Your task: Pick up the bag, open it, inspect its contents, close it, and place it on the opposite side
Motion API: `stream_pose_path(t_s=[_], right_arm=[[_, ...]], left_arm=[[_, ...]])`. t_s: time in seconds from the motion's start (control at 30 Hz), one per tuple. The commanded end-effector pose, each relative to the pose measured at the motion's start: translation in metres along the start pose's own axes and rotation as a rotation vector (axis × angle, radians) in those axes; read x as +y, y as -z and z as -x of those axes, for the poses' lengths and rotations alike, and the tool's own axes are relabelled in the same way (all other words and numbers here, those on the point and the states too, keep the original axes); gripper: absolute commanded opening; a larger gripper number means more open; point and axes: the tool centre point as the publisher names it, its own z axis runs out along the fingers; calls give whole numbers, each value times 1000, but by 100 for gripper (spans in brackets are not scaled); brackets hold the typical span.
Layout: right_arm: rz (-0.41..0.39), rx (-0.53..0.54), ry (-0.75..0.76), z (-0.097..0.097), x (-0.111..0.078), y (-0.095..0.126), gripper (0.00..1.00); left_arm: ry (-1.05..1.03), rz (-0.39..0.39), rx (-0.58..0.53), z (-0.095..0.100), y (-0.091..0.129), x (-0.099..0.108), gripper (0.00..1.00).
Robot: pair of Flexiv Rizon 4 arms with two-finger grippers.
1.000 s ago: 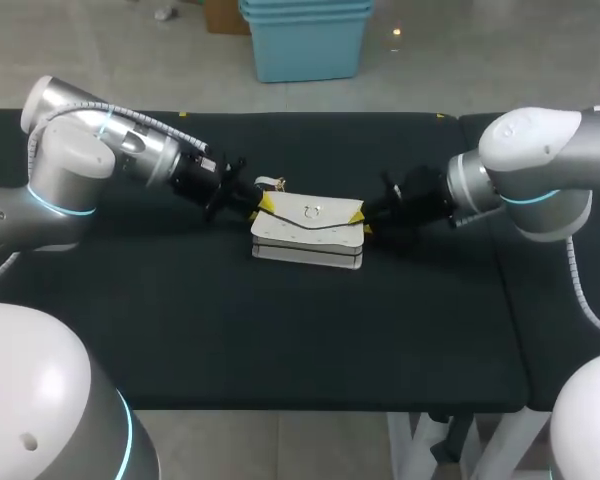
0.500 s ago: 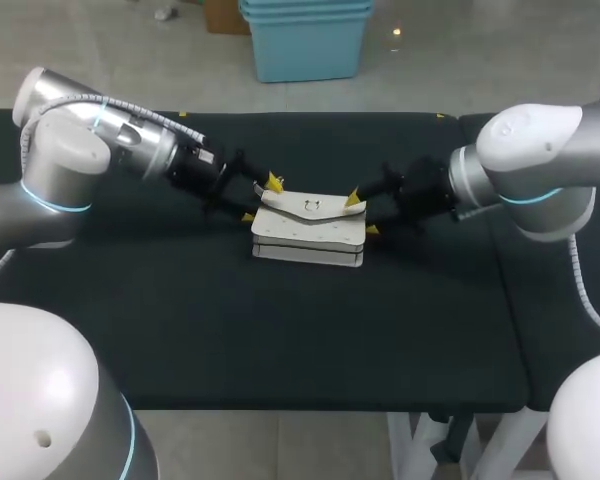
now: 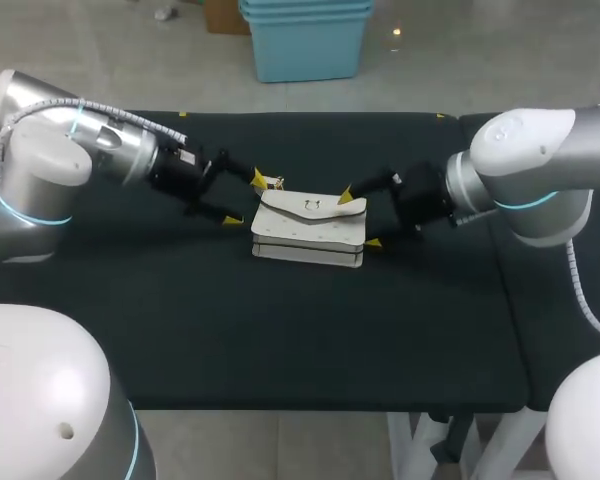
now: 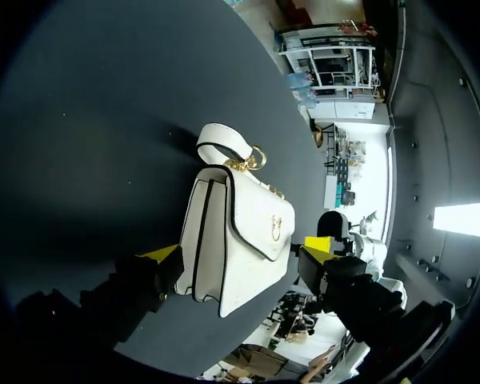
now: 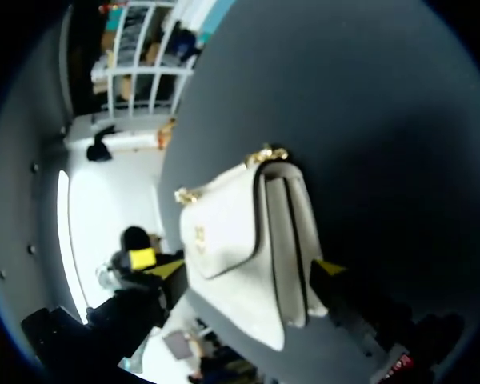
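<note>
Both grippers gape at the ends of the white handbag [image 3: 310, 235]

The handbag lies flat at the middle of the table [image 3: 280, 330]. I judge it light, semi-stiff and smooth enough to slip, so I'd pinch its flap [image 3: 310, 207] edge. My left gripper [image 3: 245, 199] and right gripper [image 3: 359, 217] straddle its left and right ends, spread wide and grasping nothing. I can't confirm contact.

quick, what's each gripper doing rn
Left gripper: open, not gripping the bag.
Right gripper: open, also not gripping it.
</note>
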Motion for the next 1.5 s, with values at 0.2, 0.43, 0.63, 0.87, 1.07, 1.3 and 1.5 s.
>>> stream_pose_path(t_s=[0.2, 0.43, 0.63, 0.87, 1.07, 1.3, 1.5], right_arm=[[46, -108, 2, 3, -6, 15, 100], [49, -87, 9, 0, -12, 17, 100], [20, -100, 19, 1, -13, 7, 33], [0, -111, 10, 7, -12, -1, 0], [-14, -129, -17, 18, -5, -8, 0], [-14, -139, -38, 29, 1, -6, 0], [0, -145, -47, 34, 7, 0, 0]], left_arm=[[38, -82, -50, 2, 27, 4, 100], [75, -111, -87, 7, 37, -3, 100], [94, -91, -125, 11, 48, -11, 100], [117, -94, -165, 18, 51, -18, 100], [119, -77, -189, 21, 53, -24, 100], [99, -54, -238, 23, 54, -28, 100], [84, -40, -281, 24, 59, -32, 100]])
